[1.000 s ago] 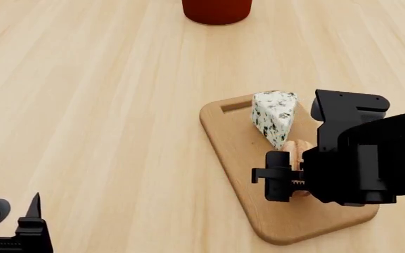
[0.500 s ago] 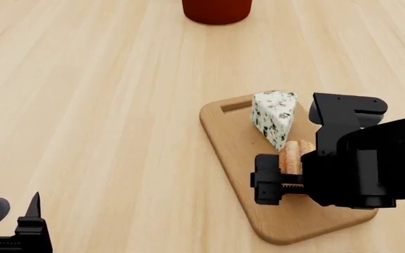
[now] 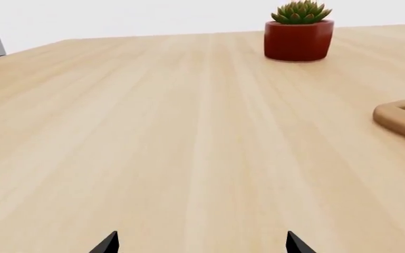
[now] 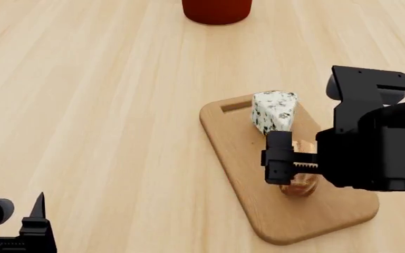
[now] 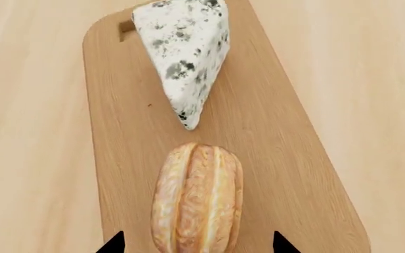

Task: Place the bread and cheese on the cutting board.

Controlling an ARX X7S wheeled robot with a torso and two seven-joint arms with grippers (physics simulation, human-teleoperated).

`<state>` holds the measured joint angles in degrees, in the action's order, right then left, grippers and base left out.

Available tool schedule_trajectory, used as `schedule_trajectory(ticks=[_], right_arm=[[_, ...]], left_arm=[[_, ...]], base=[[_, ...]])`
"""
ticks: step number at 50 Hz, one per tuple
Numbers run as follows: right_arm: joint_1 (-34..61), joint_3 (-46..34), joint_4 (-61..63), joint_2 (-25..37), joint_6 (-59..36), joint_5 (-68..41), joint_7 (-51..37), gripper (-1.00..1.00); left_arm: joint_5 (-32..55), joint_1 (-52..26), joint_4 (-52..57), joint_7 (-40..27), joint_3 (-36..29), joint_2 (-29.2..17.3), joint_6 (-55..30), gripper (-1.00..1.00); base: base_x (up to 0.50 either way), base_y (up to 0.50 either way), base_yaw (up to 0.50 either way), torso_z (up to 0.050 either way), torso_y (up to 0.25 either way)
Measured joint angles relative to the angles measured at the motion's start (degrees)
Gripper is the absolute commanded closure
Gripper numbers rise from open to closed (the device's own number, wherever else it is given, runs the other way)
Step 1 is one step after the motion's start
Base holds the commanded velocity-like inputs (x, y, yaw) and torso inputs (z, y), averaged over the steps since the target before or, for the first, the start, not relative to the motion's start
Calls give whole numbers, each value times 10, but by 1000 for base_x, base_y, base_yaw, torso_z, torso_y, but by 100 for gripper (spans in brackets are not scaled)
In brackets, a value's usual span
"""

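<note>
Jaws of the right gripper (image 5: pixel 195 243) stand spread and empty, one tip either side of the bread (image 5: pixel 199 200) — its long axis points toward 12 o'clock at the cheese (image 5: pixel 181 52), both resting on the cutting board (image 5: pixel 280 132) — left gripper (image 3: pixel 201 243) open, well apart

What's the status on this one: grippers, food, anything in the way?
Right gripper open above the bread. Left gripper open, idle. Bread and cheese both lie on cutting board. Nothing in the way.

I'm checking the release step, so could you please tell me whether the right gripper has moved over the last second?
Yes. The right gripper has risen and shifted toward the white blue-veined cheese wedge, leaving the golden-brown bread roll on the brown wooden cutting board.
</note>
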<state>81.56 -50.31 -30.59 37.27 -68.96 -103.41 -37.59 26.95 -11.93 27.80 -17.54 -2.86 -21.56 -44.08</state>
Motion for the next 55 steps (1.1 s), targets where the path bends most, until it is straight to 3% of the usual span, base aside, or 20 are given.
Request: schedule_trajectory(ticks=[9,18,25,38,55], right_arm=[[21,23,30,22,-10,-55,-47,-100],[-14,65,140,77,19,-107,-91,-100],[-119,123,292,147,91,-103,-79,-100],[-363,226,520,252,287,36,-12,-100],[-443,329,622,369,392,90,28,-100]], left_arm=[[6,1,8,-4,2,-2,-6,-100],[11,-1,13,-8,5,-4,-12,-100],[14,-5,13,-10,10,-5,-12,-100],[21,-18,11,-12,20,-14,-19,-100],[57,-227,-40,37,-13,-72,-136,-100]], base=[[0,0,0,0,0],[0,0,0,0,0],[0,0,0,0,0],[0,0,0,0,0],[0,0,0,0,0]])
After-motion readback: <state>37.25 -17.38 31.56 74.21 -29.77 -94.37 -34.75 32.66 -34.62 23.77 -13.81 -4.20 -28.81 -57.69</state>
